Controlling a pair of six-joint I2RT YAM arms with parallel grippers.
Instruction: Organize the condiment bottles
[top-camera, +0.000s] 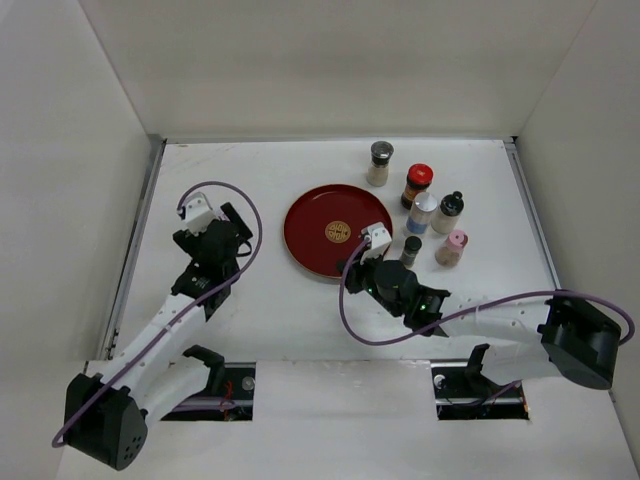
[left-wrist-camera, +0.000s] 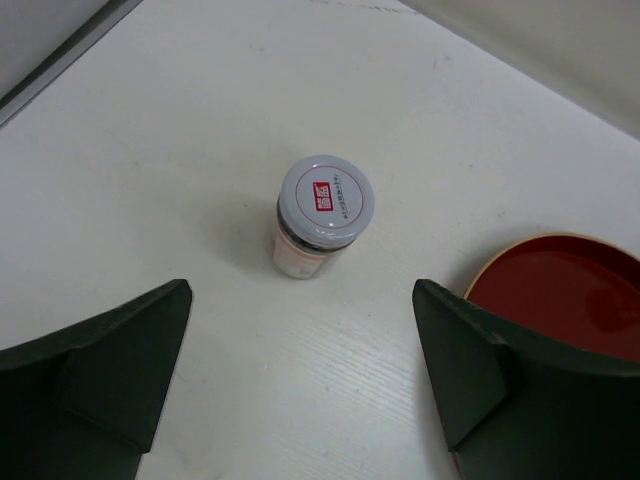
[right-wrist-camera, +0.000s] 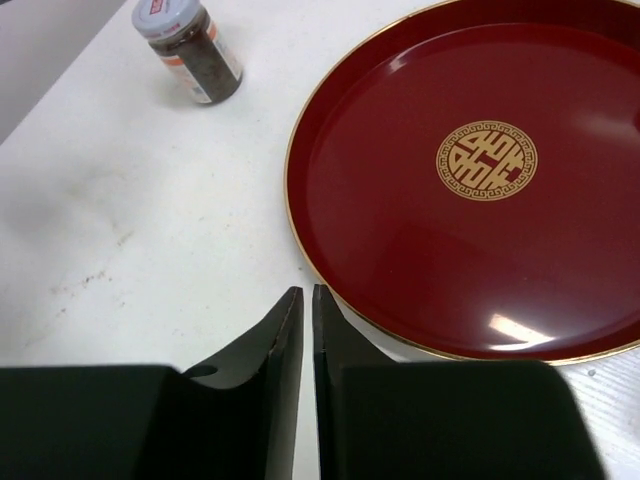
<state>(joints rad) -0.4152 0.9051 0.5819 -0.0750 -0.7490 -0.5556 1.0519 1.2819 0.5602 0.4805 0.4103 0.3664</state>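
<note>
Several condiment bottles stand right of the red plate (top-camera: 310, 238): a silver-capped shaker (top-camera: 380, 163), a red-capped jar (top-camera: 417, 185), a white-capped one with a blue label (top-camera: 422, 213), a black-capped one (top-camera: 448, 212), a pink one (top-camera: 453, 247) and a small dark one (top-camera: 411, 250). Left of the plate stands another upright jar (left-wrist-camera: 322, 215) with a grey cap and dark contents (right-wrist-camera: 187, 50). My left gripper (left-wrist-camera: 301, 288) is open, with that jar just beyond its fingertips; from above, the gripper (top-camera: 238, 228) hides the jar. My right gripper (right-wrist-camera: 308, 290) is shut and empty at the plate's near rim (top-camera: 365, 260).
The red plate (right-wrist-camera: 400, 230) with its gold centre mark holds nothing; its edge shows at the right of the left wrist view (left-wrist-camera: 580, 300). White walls close the table at the back and on both sides. A purple cable loops over each arm.
</note>
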